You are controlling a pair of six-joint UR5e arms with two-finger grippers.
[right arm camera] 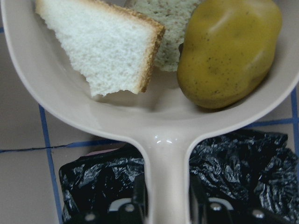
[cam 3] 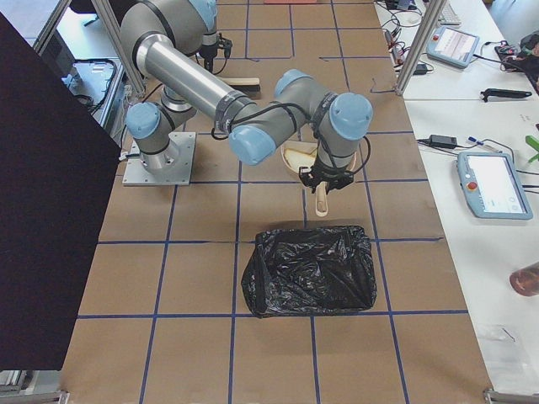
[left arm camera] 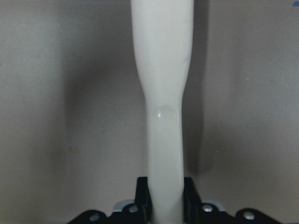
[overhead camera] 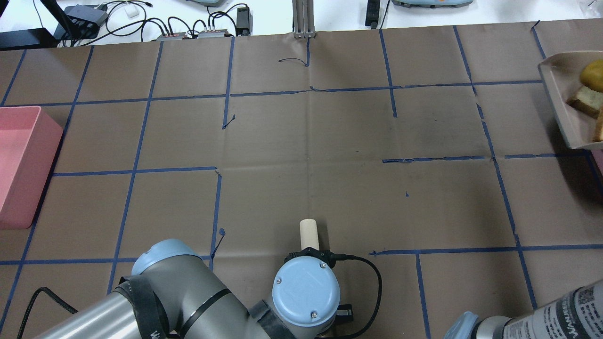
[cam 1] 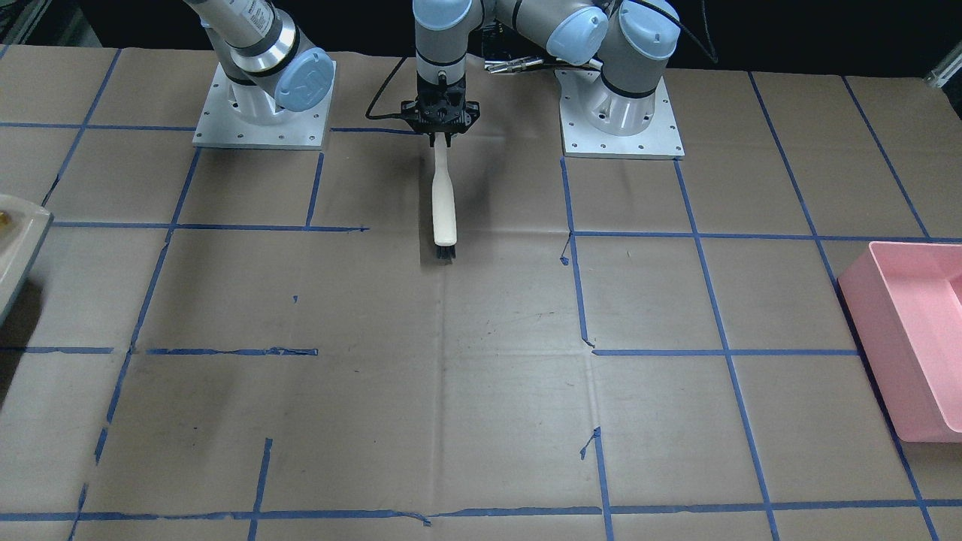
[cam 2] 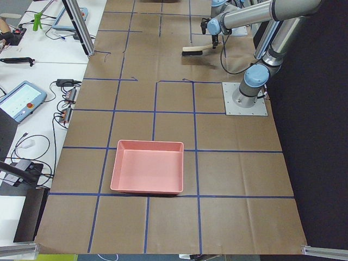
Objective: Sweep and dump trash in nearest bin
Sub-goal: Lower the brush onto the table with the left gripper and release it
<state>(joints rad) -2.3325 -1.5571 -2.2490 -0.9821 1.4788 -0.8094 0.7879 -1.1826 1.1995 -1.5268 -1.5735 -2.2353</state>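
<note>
Clamping the dustpan handle at bottom centre, right gripper holds it w/ ball upper right, white bread upper left, pale bread btwn, bin bag beneath; left gripper clamps brush over table.

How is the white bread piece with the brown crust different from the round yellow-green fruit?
The white bread piece with brown crust is flat, with straight sides and a torn edge; the round yellow-green fruit is plump and rounded. The bread looks rough and crumbly; the fruit is smooth, shiny and speckled. Both lie in the beige plastic dustpan that the right gripper holds.
</note>
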